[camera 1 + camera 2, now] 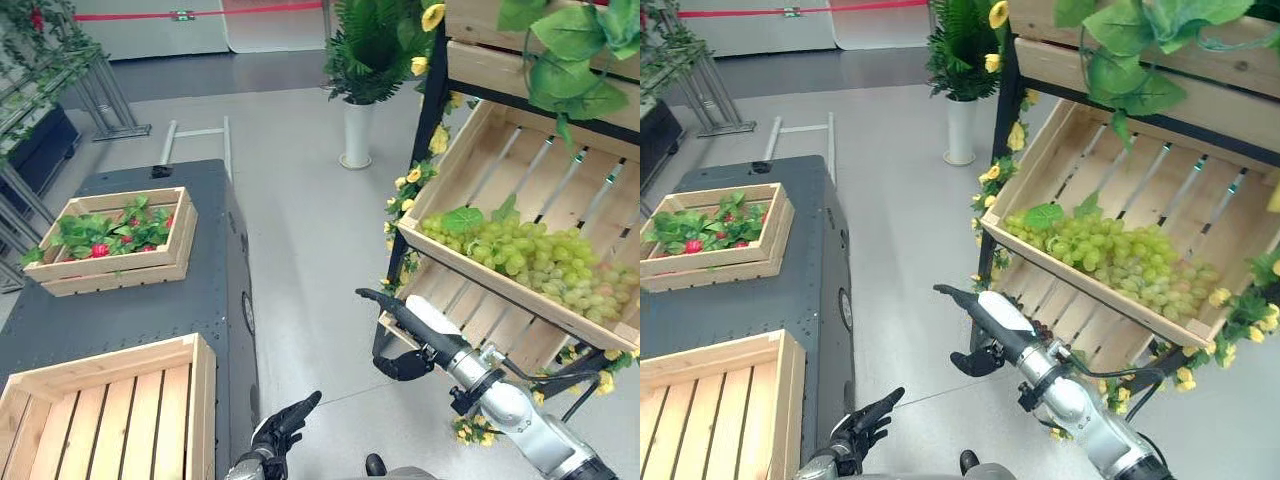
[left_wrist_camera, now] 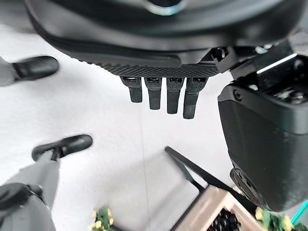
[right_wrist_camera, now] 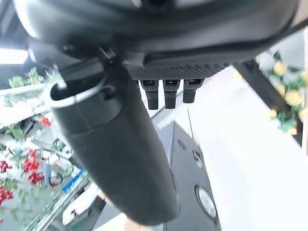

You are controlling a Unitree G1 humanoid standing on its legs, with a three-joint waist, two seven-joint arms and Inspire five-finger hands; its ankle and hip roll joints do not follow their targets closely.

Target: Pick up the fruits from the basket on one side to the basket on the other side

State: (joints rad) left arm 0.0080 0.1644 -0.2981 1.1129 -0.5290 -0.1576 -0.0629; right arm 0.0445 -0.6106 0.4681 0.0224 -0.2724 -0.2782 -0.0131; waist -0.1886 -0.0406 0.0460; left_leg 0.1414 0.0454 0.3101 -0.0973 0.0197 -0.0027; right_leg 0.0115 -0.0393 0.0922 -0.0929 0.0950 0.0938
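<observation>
**Q:** How far along is the task here?

**A:** By the look of it, at the very start. The grapes (image 1: 530, 255) all lie in the slanted crate (image 1: 470, 150) on the stand at the right of the frame. The empty crate (image 1: 110, 400) at the lower left, on the dark cabinet (image 1: 150, 300), holds nothing. No fruit is in either hand.

**Q:** And the hands?

**A:** The right hand (image 1: 405, 315) hangs in the lower middle of the frame, just below the front edge of the slanted crate and apart from the grapes. Its fingers are stretched out straight and its thumb stands off to the side; it touches nothing. The left hand (image 1: 285, 425) shows at the bottom edge, beside the cabinet, fingers loosely extended and apart, idle over the floor.

**Q:** What do the containers hold?

**A:** The slanted crate holds a heap of green grapes with a few leaves at its lower front board; its upper slats are bare. A small crate (image 1: 120, 240) at the middle left of the frame, farther back on the cabinet, holds green leaves and small red fruits. A lower crate (image 1: 1080, 320) under the grape crate shows something small and dark near the right hand; what it is cannot be told.

**Q:** What remains?

**A:** Apparently everything: reach, grasp a bunch, carry it across, release.
</observation>
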